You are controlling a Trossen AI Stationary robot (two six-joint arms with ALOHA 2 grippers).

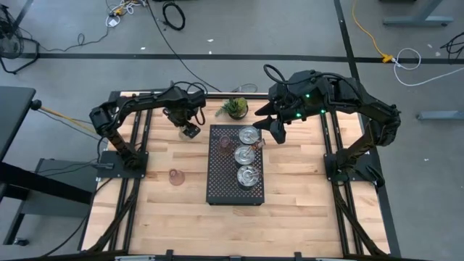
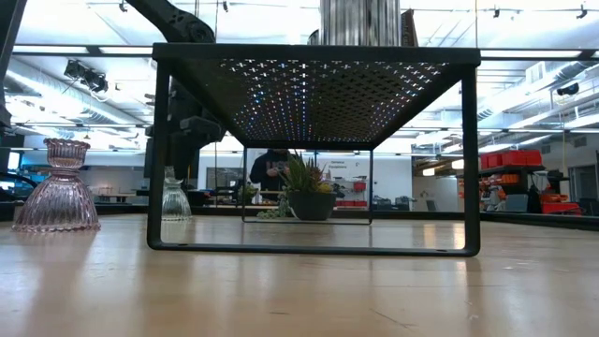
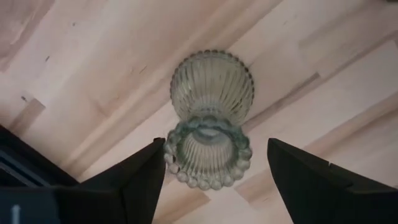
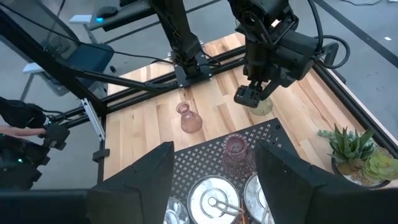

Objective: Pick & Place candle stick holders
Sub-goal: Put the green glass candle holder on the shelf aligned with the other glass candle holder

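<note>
Wooden tabletop (image 1: 167,210) carries a clear-greenish glass holder (image 3: 210,118), standing upright just left of the black perforated tray's (image 1: 233,190) far corner. Directly above it hangs the left gripper (image 3: 211,177), jaws spread wide to either side of the beaded rim, not touching. This looks like the approach before a grasp; next comes lowering and closing. The right gripper (image 4: 214,180) hovers open over the tray's far end, beside a pink holder (image 4: 235,149).

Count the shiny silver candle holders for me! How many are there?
3. All stand in a row on the black tray: one at its far end, one in the middle, one nearest.
</note>
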